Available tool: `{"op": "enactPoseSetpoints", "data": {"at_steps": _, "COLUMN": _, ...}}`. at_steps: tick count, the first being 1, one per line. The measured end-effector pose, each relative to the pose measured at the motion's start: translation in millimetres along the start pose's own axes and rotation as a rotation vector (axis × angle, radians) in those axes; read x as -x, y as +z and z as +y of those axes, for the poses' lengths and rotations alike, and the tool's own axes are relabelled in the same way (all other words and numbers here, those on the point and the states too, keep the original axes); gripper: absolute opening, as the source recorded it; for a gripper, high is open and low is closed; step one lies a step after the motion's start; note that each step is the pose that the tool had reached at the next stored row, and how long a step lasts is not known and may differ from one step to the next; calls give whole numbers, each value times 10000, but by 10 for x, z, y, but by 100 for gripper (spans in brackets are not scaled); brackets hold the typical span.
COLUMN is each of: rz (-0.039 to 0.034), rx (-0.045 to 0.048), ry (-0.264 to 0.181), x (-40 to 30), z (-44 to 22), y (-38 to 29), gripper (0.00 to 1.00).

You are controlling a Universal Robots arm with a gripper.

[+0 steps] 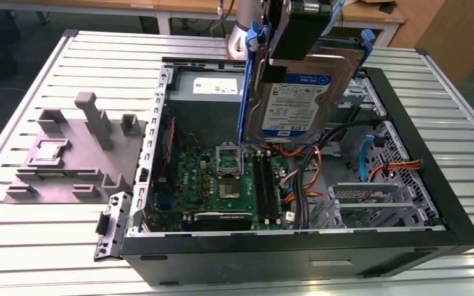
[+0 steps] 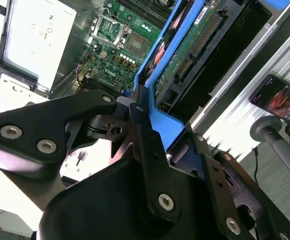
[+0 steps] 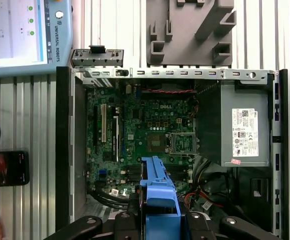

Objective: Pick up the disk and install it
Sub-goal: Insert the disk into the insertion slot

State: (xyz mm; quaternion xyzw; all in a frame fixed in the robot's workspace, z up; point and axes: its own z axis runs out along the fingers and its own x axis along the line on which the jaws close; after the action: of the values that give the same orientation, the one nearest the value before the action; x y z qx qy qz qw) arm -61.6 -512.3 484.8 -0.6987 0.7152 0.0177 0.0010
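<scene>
While it hangs nearly upright above the open computer case, over the motherboard, the disk is gripped at the top of its blue carrier by the gripper, which is closed on it. A grey fixture lies beside the case.

Your case lies open on the table, with the fixture just beside it on the exterior view's left. Inside the case, the motherboard lies on the floor. The power supply sits at the far end behind it, and a cage stands in the near corner on the exterior view's right. The disk hangs upright above the motherboard, clamped at its top by the gripper.
</scene>
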Motion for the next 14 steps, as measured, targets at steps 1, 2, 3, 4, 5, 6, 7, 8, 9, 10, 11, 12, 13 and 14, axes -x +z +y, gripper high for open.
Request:
{"op": "enactPoseSetpoints", "data": {"at_steps": 1, "rz": 0, "rx": 0, "ry": 0, "x": 0, "z": 0, "y": 0, "gripper": 37}}
{"op": "enactPoseSetpoints", "data": {"at_steps": 2, "rz": 0, "rx": 0, "ry": 0, "x": 0, "z": 0, "y": 0, "gripper": 37}}
{"op": "enactPoseSetpoints", "data": {"at_steps": 3, "rz": 0, "rx": 0, "ry": 0, "x": -1, "z": 0, "y": 0, "gripper": 37}}
{"op": "enactPoseSetpoints", "data": {"at_steps": 4, "rz": 0, "rx": 0, "ry": 0, "x": -3, "z": 0, "y": 0, "gripper": 37}}
{"op": "enactPoseSetpoints", "data": {"at_steps": 5, "rz": 0, "rx": 0, "ry": -1, "x": -6, "z": 0, "y": 0, "gripper": 37}}
{"op": "enactPoseSetpoints", "data": {"at_steps": 6, "rz": 0, "rx": 0, "ry": -1, "x": -11, "z": -1, "y": 0, "gripper": 37}}
{"op": "enactPoseSetpoints", "data": {"at_steps": 7, "rz": 0, "rx": 0, "ry": -2, "x": -21, "z": -2, "y": 0, "gripper": 37}}
{"op": "enactPoseSetpoints", "data": {"at_steps": 8, "rz": 0, "rx": 0, "ry": -1, "x": -34, "z": -1, "y": 1, "gripper": 37}}
{"op": "enactPoseSetpoints", "data": {"at_steps": 9, "rz": 0, "rx": -1, "ry": 0, "x": -39, "z": -5, "y": 4, "gripper": 37}}
{"op": "enactPoseSetpoints", "data": {"at_steps": 10, "rz": -1, "rx": -1, "ry": -1, "x": -39, "z": -13, "y": 6, "gripper": 37}}
{"op": "enactPoseSetpoints", "data": {"at_steps": 11, "rz": 0, "rx": 0, "ry": 0, "x": -40, "z": -21, "y": 8, "gripper": 37}}
{"op": "enactPoseSetpoints", "data": {"at_steps": 12, "rz": 0, "rx": 0, "ry": 0, "x": -40, "z": -33, "y": 9, "gripper": 37}}
{"op": "enactPoseSetpoints", "data": {"at_steps": 13, "rz": 1, "rx": 0, "ry": 0, "x": -39, "z": -50, "y": 10, "gripper": 37}}
{"op": "enactPoseSetpoints", "data": {"at_steps": 14, "rz": 1, "rx": 0, "ry": 0, "x": -38, "z": -70, "y": 11, "gripper": 37}}
